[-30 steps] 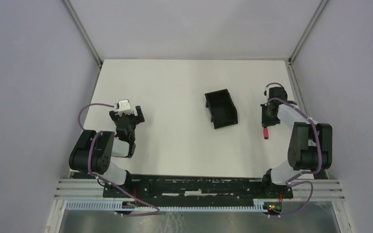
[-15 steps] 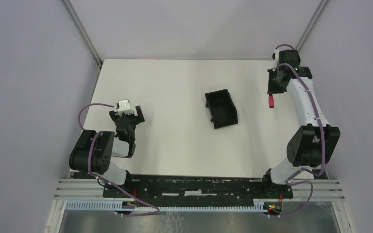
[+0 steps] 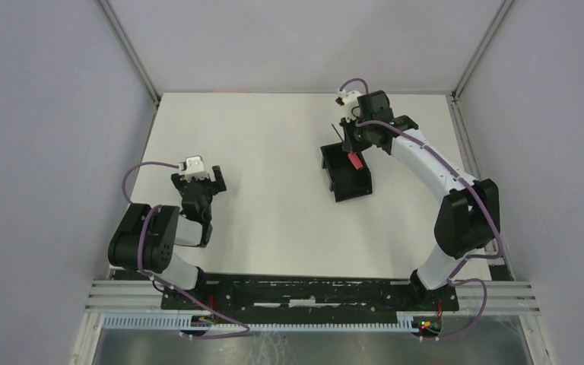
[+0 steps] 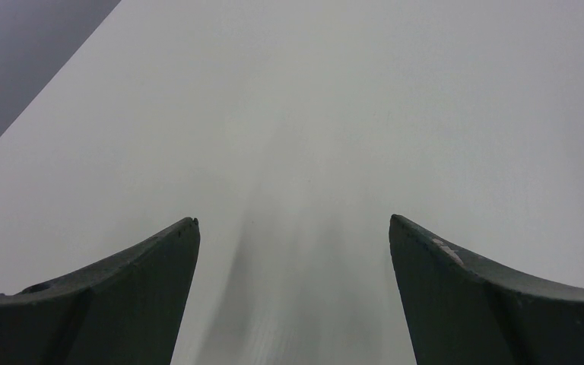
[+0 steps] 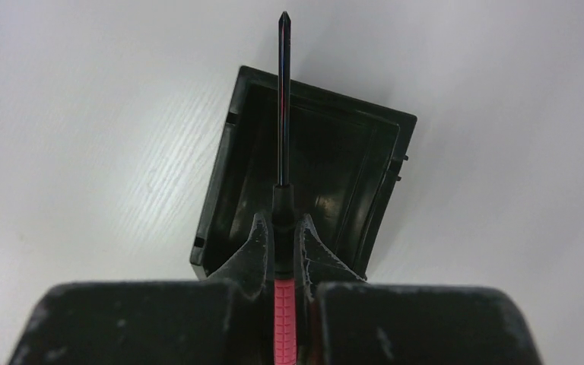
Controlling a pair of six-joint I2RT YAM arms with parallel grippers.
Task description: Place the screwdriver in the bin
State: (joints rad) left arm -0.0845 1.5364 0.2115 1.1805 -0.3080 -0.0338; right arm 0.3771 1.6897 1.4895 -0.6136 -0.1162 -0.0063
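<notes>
My right gripper (image 5: 283,222) is shut on the screwdriver (image 5: 284,114), which has a red ribbed handle and a thin dark shaft pointing away from the wrist. It hangs over the black open-top bin (image 5: 334,167). In the top view the gripper (image 3: 356,149) holds the red handle (image 3: 355,162) above the far half of the bin (image 3: 347,182), near the table's middle. My left gripper (image 3: 200,179) rests at the left of the table, open and empty; its fingers (image 4: 122,296) frame bare table.
The white table (image 3: 274,198) is walled by grey panels with metal posts at the back corners. The arm bases sit on a rail at the near edge.
My right arm swung the screwdriver from the table's right side to the far right, then left to above the bin. The left arm has not moved.
</notes>
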